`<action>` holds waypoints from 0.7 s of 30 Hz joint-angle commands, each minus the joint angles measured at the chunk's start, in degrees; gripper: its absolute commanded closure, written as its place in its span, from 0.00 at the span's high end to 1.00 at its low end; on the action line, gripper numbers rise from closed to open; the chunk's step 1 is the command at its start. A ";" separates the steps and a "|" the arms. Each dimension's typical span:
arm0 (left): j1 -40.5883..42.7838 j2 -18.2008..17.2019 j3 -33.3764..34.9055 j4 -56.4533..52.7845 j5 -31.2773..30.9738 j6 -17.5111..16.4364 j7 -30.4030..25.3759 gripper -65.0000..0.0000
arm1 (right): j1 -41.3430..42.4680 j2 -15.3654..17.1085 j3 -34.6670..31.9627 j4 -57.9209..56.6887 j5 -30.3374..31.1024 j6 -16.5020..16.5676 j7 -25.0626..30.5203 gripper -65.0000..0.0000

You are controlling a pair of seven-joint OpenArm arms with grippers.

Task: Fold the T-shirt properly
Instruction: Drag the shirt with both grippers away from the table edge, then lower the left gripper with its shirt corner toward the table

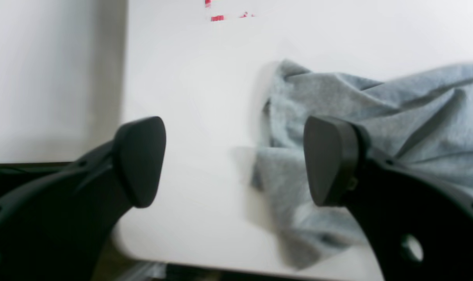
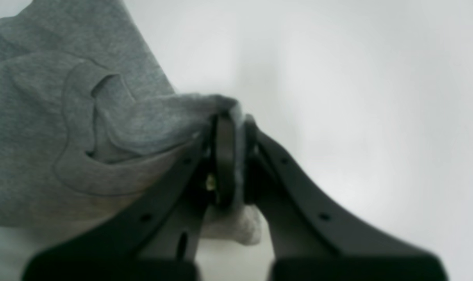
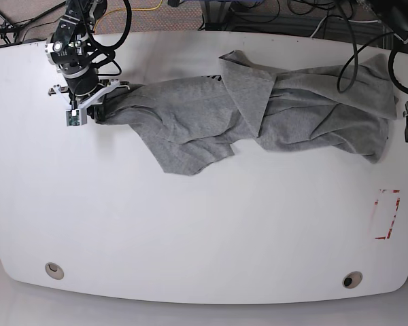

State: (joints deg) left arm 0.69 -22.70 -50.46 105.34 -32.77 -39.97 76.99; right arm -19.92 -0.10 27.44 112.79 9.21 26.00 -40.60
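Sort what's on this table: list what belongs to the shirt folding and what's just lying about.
Belongs to the job:
T-shirt, bunched
right hand, shut on a shirt edge
left hand, open beside the shirt

Just lying about:
red-and-white tape mark
cables behind the table

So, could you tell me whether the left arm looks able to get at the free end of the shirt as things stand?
Probably yes. The left claw is open right beside the shirt edge, with only bare table between them. The right claw grips the opposite end.
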 commanded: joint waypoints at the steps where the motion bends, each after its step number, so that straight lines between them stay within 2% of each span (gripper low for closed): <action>1: -5.13 -0.73 1.89 -6.75 5.21 -0.03 -3.45 0.79 | 0.36 0.49 0.12 1.19 0.59 0.16 1.43 0.00; 7: -9.96 -0.64 7.16 -17.56 15.32 -0.03 -11.28 0.79 | 0.80 0.41 0.12 1.10 0.68 0.16 1.35 0.00; 10: -11.63 -0.55 8.57 -23.10 18.23 -0.03 -15.32 0.79 | 0.80 0.41 0.21 1.10 0.68 0.16 1.26 0.00; 15: -15.50 -0.55 12.61 -33.12 18.58 -0.03 -19.63 0.79 | 1.15 0.41 0.21 1.10 0.59 0.16 1.26 0.00; 21: -15.85 -0.55 13.14 -39.27 18.75 -0.03 -22.09 0.79 | 1.07 0.32 0.29 0.75 0.59 0.16 1.26 0.00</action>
State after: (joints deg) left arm -14.20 -21.45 -37.01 67.83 -14.06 -40.14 56.88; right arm -19.11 -0.38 27.35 112.79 9.43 26.24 -40.56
